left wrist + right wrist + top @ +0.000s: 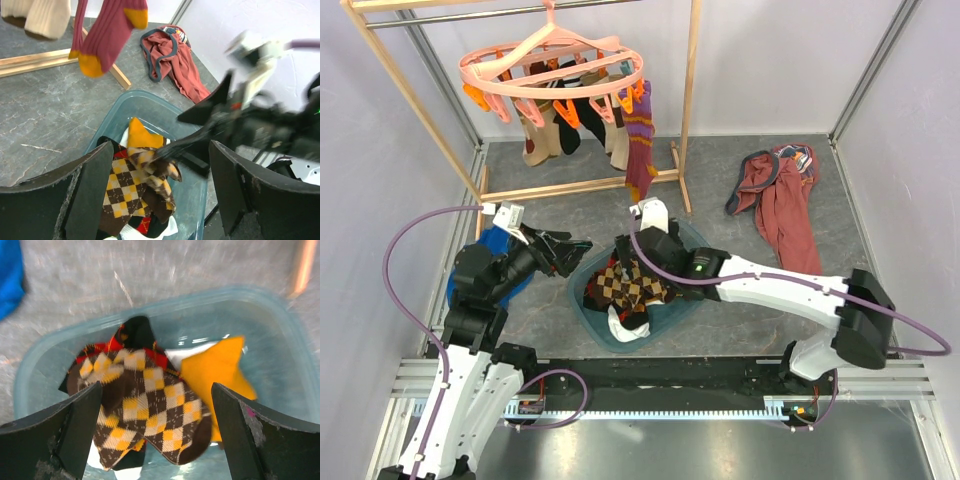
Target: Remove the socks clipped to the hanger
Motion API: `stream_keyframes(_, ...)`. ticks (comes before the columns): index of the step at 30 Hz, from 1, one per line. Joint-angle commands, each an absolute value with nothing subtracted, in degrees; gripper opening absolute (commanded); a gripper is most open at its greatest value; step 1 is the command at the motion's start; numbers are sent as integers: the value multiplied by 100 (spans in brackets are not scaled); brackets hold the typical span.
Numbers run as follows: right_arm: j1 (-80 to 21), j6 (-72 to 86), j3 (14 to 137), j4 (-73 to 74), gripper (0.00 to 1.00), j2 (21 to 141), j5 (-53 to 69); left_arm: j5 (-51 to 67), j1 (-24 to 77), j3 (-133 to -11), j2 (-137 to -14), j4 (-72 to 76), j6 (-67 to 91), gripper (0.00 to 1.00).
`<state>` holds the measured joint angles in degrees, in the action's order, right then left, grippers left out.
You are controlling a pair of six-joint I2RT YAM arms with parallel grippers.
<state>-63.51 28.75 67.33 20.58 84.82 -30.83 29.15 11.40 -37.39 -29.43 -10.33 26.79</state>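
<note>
Roughly five socks [640, 140] hang from one hanger [552, 35], others in one tub [580, 288].

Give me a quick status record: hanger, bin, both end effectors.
Hanger: salmon-pink round plastic clip hanger on the wooden rack, several socks clipped on, including a purple striped sock
Bin: teal plastic bin holds a black-red-yellow argyle sock and a mustard yellow sock
Left end effector: open, empty, facing the bin
Right end effector: open, empty, above the argyle sock
</note>
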Motion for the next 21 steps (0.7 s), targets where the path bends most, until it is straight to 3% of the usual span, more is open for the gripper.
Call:
stream_keyframes(1,-6372,3479,6487,1863,98,9061,-2699,2831,1169,-3718,-2874,-931,2408,84)
stream_keyframes(10,-6381,3534,6223,1854,98,9124,-2865,2971,1178,-3709,-2883,-923,2399,84)
stream_keyframes(18,-6390,3208,6039,1969,98,7525,-2777,3497,1187,-3612,-2821,-633,2496,86)
stream_keyframes(21,-6372,3129,5959,2021,98,6936,-2944,3586,1187,-3604,-2751,-554,2505,91)
